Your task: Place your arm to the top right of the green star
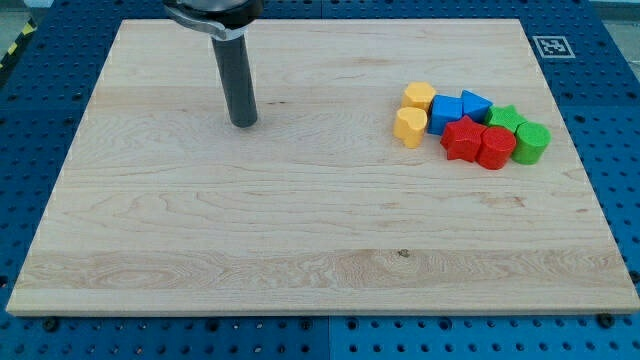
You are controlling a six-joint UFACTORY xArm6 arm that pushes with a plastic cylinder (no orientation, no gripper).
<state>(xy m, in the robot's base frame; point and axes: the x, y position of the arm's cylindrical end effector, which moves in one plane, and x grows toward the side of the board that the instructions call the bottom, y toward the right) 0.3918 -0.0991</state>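
- my tip (243, 123) rests on the counter (300, 230) near its top-left; no pincer shows, so its state cannot be told;
- green star (506, 118) lies in the block cluster by the right edge, well apart from my tip

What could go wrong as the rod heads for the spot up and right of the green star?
1. The small green star block sits packed against the blue blocks, red blocks and green cylinder; a direct path from my tip, far to the view's left, could plough through the yellow blocks first.
2. The target spot lies near the wooden board's right edge, leaving little margin.
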